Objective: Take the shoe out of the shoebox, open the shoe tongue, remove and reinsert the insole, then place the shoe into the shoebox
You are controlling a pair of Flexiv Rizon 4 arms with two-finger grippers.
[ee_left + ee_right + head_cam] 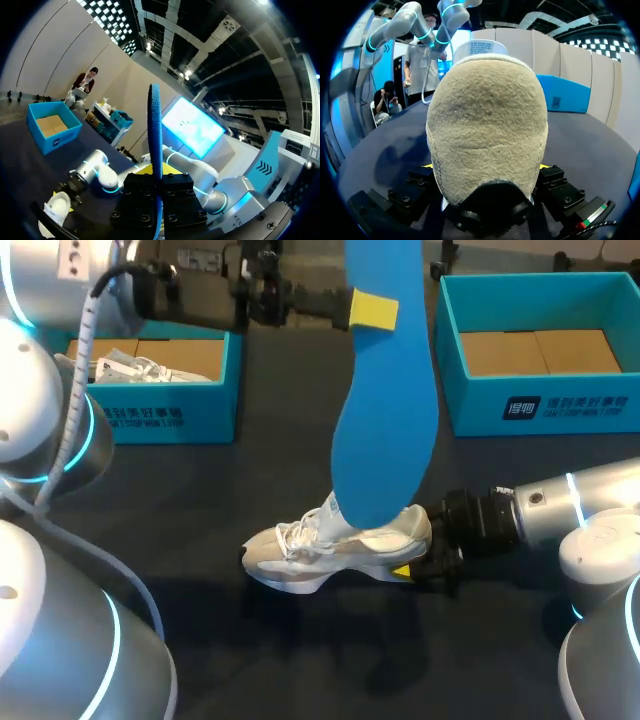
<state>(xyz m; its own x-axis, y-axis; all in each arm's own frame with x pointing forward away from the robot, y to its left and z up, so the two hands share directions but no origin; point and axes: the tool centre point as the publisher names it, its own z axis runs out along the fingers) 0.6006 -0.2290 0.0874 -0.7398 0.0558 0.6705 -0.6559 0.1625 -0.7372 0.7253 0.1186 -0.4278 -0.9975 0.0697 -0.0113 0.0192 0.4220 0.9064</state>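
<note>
While the right gripper clamps the white sneaker by the heel at lower centre, the blue insole rises from its collar to the left gripper, closed on its end at top centre. Risk: an off-axis push would likely buckle the insole or tip the sneaker.

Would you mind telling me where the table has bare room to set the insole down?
Bare table lies between the left shoebox and the shoe, and between the right shoebox and right tool. Crowded mid-table, where the insole overhangs the shoe.
</note>
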